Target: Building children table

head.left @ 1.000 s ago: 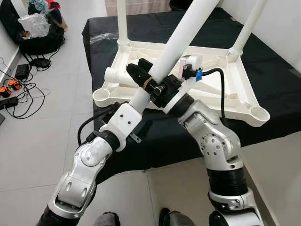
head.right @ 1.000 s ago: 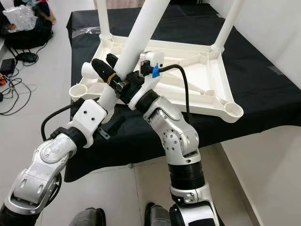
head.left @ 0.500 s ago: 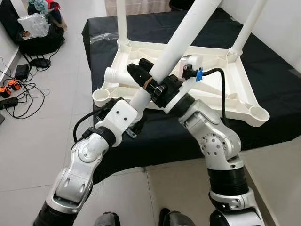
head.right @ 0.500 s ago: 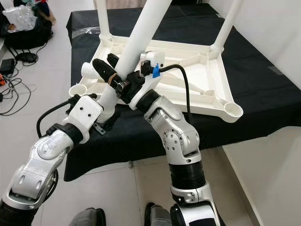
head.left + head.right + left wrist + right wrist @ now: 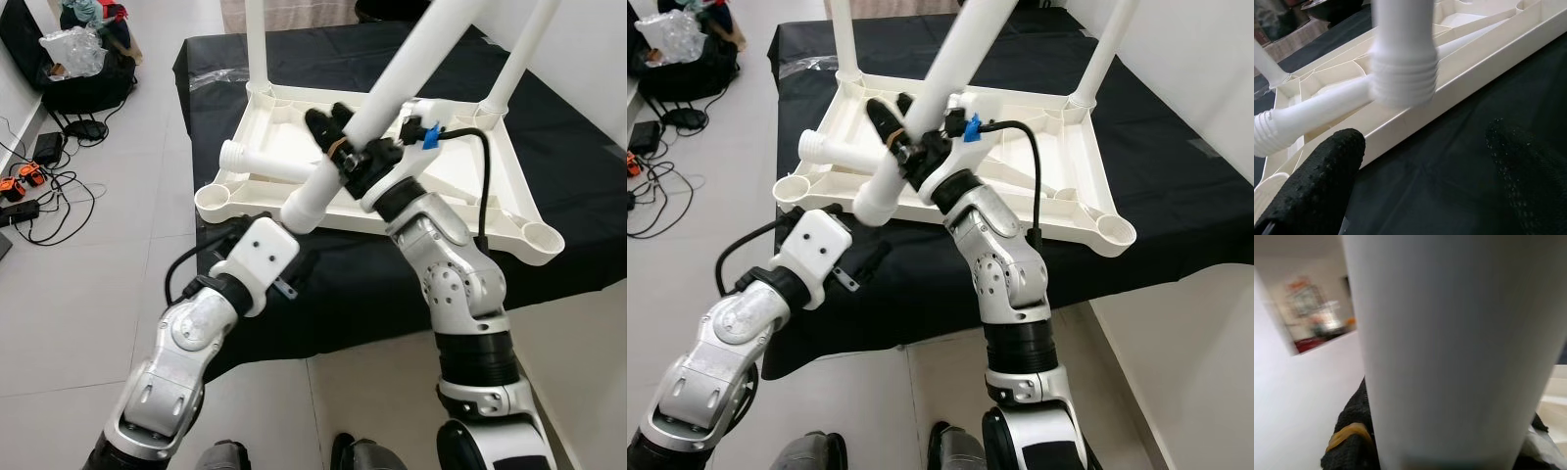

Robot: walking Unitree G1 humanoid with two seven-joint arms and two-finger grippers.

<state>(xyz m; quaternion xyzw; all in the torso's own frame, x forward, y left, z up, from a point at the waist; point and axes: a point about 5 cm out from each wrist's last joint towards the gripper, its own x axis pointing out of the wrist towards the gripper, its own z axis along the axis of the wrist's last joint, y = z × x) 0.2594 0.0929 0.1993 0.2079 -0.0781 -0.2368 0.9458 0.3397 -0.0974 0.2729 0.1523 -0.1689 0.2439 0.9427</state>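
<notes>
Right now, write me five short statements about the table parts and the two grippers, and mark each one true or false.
1. The right gripper is shut on the slanted table leg. True.
2. The left gripper holds that leg too. False: its fingers are open, over the black cloth, below the leg's threaded end.
3. The tabletop lies upside down on the cloth. True.
4. All four legs stand in their sockets. False: two stand upright at the far corners, and both near corner sockets are empty.
5. Another leg lies loose inside the tabletop. True.
</notes>
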